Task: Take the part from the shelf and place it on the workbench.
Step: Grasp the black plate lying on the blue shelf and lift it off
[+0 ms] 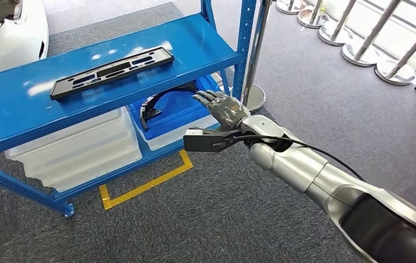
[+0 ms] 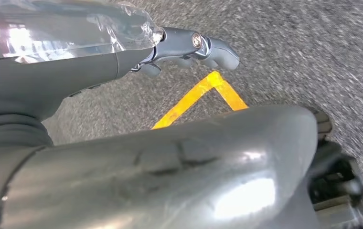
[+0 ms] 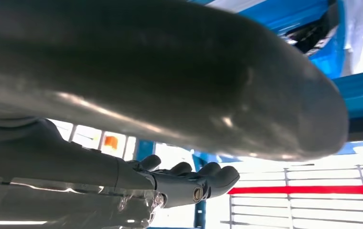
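In the head view, we see our right hand (image 1: 221,107) extended with fingers spread and empty, just in front of the blue metal shelf (image 1: 9,104). Beside it, a curved black plastic part (image 1: 159,101) lies in a blue plastic bin (image 1: 181,118) on the lower level. A flat black slotted panel (image 1: 113,71) rests on the upper level.

In the left wrist view, our left hand (image 2: 189,47) hangs above grey carpet (image 2: 289,52) and yellow floor tape (image 2: 203,93), fingers extended, holding nothing.

In the right wrist view, the fingers (image 3: 218,176) appear empty.
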Controlling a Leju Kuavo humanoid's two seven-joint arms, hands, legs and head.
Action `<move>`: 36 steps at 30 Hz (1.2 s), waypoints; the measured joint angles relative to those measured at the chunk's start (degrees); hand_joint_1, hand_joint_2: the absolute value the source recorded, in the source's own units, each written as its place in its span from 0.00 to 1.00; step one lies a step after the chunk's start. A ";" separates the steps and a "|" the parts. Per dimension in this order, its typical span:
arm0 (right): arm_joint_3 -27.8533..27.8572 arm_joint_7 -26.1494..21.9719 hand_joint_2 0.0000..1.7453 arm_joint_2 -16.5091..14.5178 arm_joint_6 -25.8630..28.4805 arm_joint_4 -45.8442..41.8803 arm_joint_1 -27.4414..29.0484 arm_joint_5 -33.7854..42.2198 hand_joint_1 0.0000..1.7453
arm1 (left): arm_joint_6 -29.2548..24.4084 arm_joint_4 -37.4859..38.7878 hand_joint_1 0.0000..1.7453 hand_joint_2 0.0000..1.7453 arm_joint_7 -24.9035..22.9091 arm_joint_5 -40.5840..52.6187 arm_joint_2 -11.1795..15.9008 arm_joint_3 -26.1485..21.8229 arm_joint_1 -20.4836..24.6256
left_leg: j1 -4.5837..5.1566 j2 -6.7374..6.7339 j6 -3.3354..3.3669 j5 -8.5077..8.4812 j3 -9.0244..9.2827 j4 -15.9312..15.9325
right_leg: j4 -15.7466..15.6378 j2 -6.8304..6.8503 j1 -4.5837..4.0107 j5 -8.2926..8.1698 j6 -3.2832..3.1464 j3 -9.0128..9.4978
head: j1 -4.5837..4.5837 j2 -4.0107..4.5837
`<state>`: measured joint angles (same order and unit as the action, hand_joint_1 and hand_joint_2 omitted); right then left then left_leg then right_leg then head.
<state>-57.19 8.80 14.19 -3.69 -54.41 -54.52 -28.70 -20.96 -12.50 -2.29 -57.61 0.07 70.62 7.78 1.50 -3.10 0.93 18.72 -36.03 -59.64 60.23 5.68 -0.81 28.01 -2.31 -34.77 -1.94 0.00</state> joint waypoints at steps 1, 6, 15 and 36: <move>0.02 0.03 0.00 -0.01 0.00 -0.02 0.00 -0.02 0.00 | 0.04 0.00 0.00 0.00 -0.01 0.00 -0.02 0.00 -0.08 | -0.21 0.66 -0.04 -0.26 0.26 0.54 | 0.06 -0.10 0.06 0.21 0.25 0.16 | 0.01 0.00; 0.07 0.21 0.00 0.37 -0.11 -0.07 0.32 -0.18 0.00 | 0.05 0.02 0.00 0.00 -0.09 0.02 -0.15 0.00 0.05 | -1.13 3.90 0.17 -1.09 1.16 1.96 | 12.76 -5.29 1.03 6.13 1.68 -5.84 | 1.21 0.00; 0.07 0.39 0.00 0.77 -0.44 -0.07 0.57 -0.46 0.00 | 0.07 0.03 0.00 0.00 -0.26 0.01 -0.37 -0.02 -0.06 | -2.20 9.73 -2.33 0.11 -0.04 -0.34 | 0.66 -9.16 2.24 -1.05 1.86 -1.60 | 2.40 0.00; 0.24 0.97 0.00 1.07 -0.52 -0.03 0.07 -0.63 0.00 | 0.70 0.07 0.00 0.00 -1.36 -0.18 -0.37 -0.02 -0.44 | -1.75 2.98 -2.39 -1.19 -0.08 0.88 | -1.48 -1.90 1.45 0.19 0.18 1.59 | 0.56 0.00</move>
<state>-56.95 9.77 15.26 -4.22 -54.45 -54.45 -29.34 -20.26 -12.44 -3.65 -57.79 -0.31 70.60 7.34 -0.25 -0.13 -1.45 17.53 -36.10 -58.76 58.76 3.78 0.64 28.20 -2.13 -33.18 -1.38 0.00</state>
